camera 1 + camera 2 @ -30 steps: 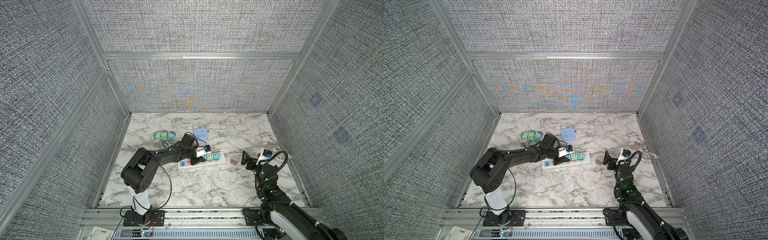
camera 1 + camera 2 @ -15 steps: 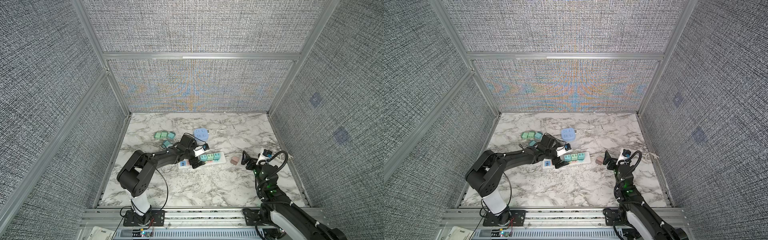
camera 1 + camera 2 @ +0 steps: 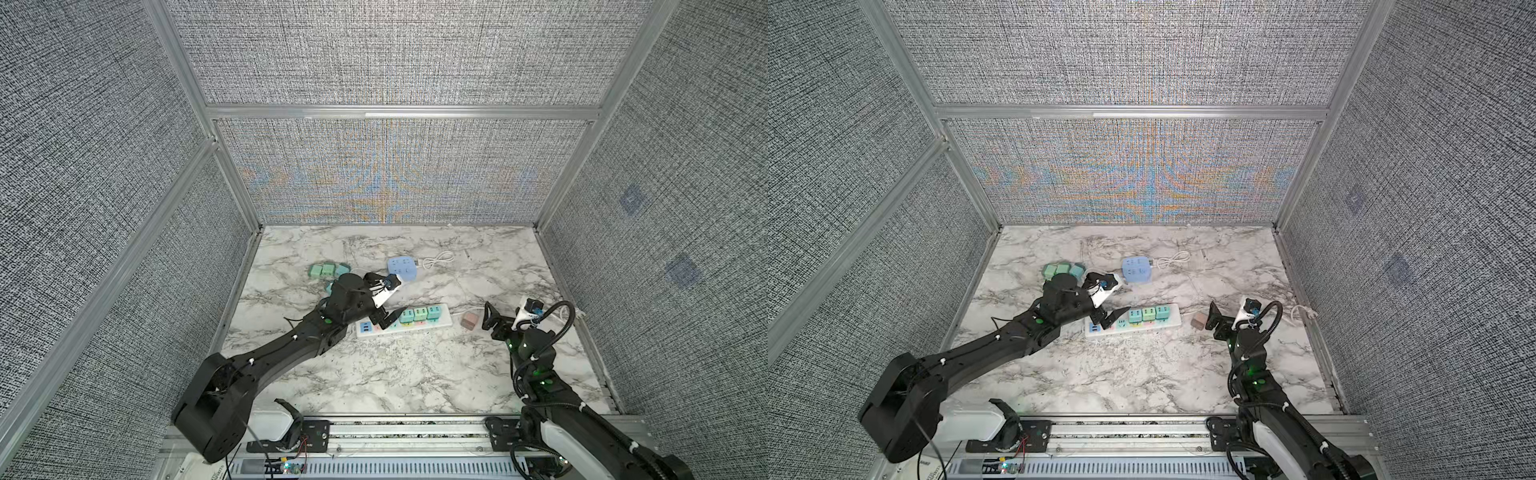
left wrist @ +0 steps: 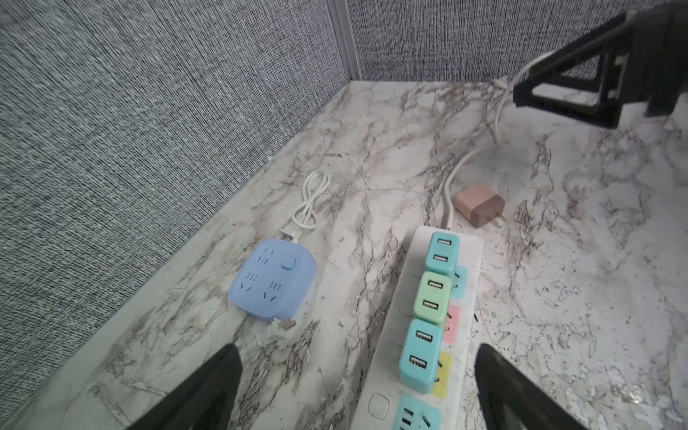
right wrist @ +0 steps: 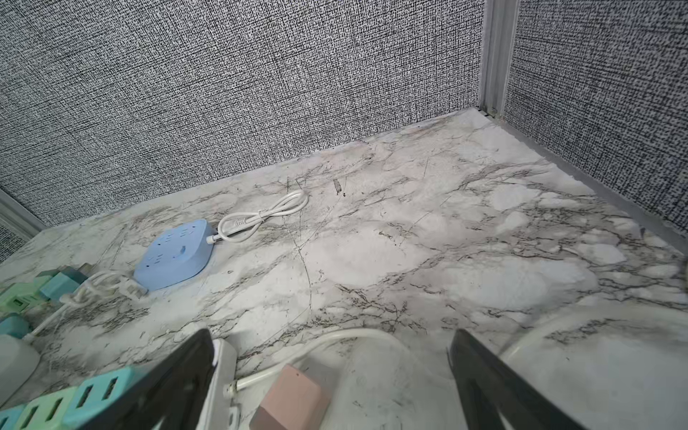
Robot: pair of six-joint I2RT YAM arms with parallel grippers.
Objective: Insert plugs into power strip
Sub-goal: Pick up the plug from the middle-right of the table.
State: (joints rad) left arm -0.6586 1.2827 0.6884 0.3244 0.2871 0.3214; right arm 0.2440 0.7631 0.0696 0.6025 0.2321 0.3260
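Black fingers (image 4: 208, 383) of the left gripper (image 4: 357, 350) stand wide apart, empty, straddling the white power strip (image 4: 389, 350) at the frame's bottom. Three plugs (image 4: 430, 298) sit plugged in just above. Equally wide and empty, the right gripper (image 5: 330, 335) flanks the pink plug (image 5: 290, 400) low-centre. Spare plugs (image 3: 326, 271) show only partly in both top views, centre-left.

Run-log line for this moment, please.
left fingers open over power strip | three plugs seated | right fingers open near loose pink plug

Bright, even, diffuse light on my marble tabletop (image 3: 415, 374) leaves only faint, soft shadows. Coloured moiré ripples across the woven back wall (image 3: 386, 174). My wrist views bow at their edges.
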